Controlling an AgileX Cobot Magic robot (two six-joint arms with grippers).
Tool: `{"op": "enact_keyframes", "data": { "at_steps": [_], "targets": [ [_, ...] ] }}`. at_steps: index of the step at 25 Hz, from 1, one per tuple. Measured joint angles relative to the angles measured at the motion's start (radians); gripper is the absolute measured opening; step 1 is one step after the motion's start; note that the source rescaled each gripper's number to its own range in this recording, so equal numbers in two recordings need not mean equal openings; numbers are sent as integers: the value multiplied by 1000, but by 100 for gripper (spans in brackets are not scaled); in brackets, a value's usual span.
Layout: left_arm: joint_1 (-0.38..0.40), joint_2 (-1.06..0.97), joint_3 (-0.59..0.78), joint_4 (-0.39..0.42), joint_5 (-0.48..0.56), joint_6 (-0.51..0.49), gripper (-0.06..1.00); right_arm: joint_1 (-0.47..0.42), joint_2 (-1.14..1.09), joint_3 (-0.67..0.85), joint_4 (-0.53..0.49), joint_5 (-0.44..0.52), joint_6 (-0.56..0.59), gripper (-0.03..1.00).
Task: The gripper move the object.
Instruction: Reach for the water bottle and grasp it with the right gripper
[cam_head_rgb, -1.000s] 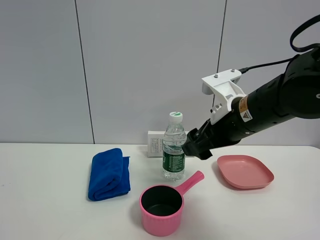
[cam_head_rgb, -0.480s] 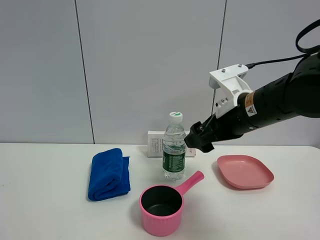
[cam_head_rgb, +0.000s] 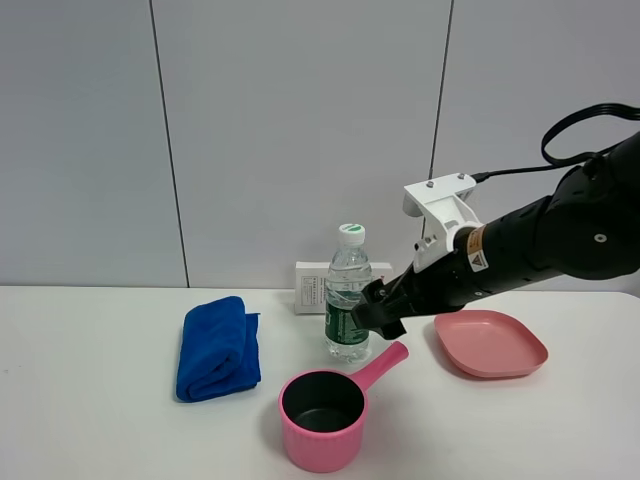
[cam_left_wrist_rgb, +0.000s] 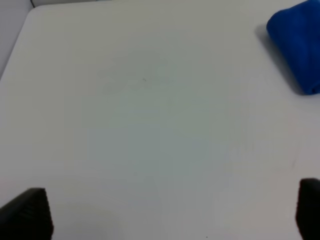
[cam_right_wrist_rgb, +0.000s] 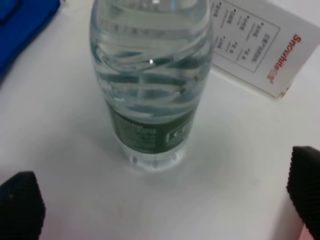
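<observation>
The white tabletop (cam_head_rgb: 100, 420) carries everything. My right hand (cam_head_rgb: 372, 314) hangs low over it with its fingers (cam_right_wrist_rgb: 20, 207) spread wide, holding nothing. My left hand (cam_left_wrist_rgb: 167, 212) is spread too, over bare tabletop, with only the folded blue towel (cam_left_wrist_rgb: 297, 45) ahead and off to one side of it. Behind my right hand lies the flat pink square plate (cam_head_rgb: 490, 342). Just below the hand stands the pink plastic pot with a long handle (cam_head_rgb: 322, 405), the handle's tip close under my fingers. Straight ahead of the right hand, centred between the spread fingers, stands the clear plastic water bottle with a white cap and dark green label (cam_right_wrist_rgb: 150, 85), upright and, as far as I can tell, untouched. Beyond it stands the small white printed box (cam_right_wrist_rgb: 255, 47). I judge this the approach before the grasp. Next I need to ease forward until my fingers flank the label. Then I should close squarely, without tipping the bottle or clipping the pot's handle.
</observation>
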Motion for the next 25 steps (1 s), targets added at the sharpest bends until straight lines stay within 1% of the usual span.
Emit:
{"op": "enact_keyframes", "data": {
  "at_steps": [6,11,14,18,20,25],
  "targets": [
    [0,0,0,0,0,0,100,-29,19,0,33,-73,-15,100],
    [0,0,0,0,0,0,100,-30,51,0,55,-149,-113,100],
    [0,0,0,0,0,0,100,-30,70,0,116,-193,-172,100],
    [0,0,0,0,0,0,100,-30,104,0,205,-247,-217,100],
    [0,0,0,0,0,0,100,-31,114,0,224,-264,-227,100],
    [0,0,0,0,0,0,100,-31,118,0,231,-321,-258,100]
  ]
}}
